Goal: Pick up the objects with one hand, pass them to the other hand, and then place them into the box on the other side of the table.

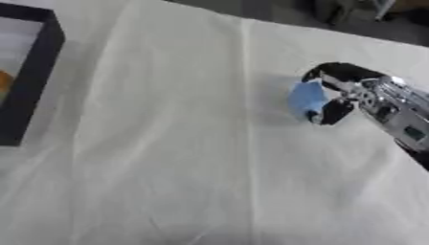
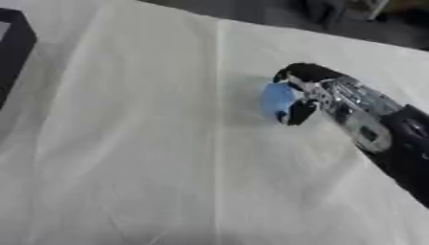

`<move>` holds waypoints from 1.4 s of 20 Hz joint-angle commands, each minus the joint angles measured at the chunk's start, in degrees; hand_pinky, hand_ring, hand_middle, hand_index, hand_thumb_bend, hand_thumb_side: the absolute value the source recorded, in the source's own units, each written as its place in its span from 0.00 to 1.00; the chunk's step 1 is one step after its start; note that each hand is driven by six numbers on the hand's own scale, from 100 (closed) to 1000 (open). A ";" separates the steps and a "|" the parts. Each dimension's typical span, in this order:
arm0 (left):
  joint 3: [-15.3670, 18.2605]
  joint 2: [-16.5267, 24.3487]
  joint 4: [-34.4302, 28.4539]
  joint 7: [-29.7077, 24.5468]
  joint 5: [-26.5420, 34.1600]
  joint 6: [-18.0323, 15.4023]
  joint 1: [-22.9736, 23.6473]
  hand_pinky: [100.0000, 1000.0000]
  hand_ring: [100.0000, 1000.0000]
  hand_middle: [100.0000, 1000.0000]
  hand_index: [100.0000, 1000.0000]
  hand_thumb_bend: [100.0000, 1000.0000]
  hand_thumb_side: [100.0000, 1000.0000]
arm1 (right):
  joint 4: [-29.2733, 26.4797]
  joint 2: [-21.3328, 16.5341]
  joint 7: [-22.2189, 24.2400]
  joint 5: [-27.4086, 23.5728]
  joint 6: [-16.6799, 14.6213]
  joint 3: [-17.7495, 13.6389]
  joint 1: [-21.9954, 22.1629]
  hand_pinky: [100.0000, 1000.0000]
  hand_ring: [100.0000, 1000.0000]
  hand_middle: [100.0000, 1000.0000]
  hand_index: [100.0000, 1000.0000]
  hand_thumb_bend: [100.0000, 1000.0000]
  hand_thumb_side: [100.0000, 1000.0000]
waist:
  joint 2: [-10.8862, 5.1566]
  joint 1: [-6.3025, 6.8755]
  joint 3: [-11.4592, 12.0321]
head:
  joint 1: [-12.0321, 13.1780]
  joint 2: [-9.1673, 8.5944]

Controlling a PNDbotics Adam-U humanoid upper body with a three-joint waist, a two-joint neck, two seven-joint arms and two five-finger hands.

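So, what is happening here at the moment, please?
The robot's right hand reaches in from the right over a table covered with a white cloth, and its fingers are curled round a small light blue object. A dark box stands at the left edge of the table, with something orange just visible inside. The left hand is not in view, so no handover is under way.

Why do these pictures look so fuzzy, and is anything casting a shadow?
Left eye view: all soft; right hand curls round a blurry blue object, faint shadow on the cloth, dark box cropped at the edge. Right eye view: same blur, silver wrist glints.
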 commanded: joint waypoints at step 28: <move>1.39 0.73 -1.00 0.87 0.00 0.02 1.33 1.00 0.40 0.64 0.83 0.45 0.68 | -3.39 -1.86 -9.02 -2.66 3.29 -1.06 -0.51 0.88 0.76 0.45 0.38 0.20 0.00 | -2.43 1.62 -1.74 | 0.85 0.54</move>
